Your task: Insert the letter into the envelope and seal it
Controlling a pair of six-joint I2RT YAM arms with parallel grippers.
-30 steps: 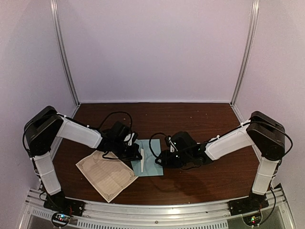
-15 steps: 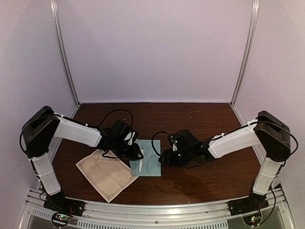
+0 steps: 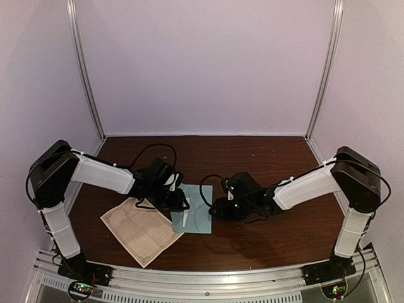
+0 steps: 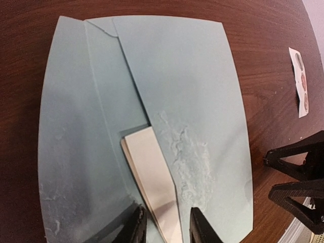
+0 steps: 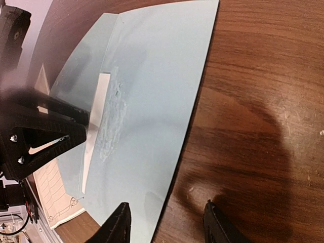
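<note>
The limp cream bordered paper letter point(image 3: 140, 230) likely needs an edge pinch; left claw point(image 4: 166, 228) seemingly spread astride a white strip point(image 4: 149, 167) on the teal paper envelope point(image 4: 192, 76), right claw point(image 5: 167, 225) spread, empty.

White sticker strip point(image 4: 298, 81) lies on wooden table point(image 4: 263, 30)

No legible text or markings

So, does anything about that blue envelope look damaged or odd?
Yes. The envelope has a rough, whitish scuffed patch on its flap, near the slanted edge, as if the paper's surface had been peeled away. A narrow white strip lies beside it, inside the open left gripper.
</note>
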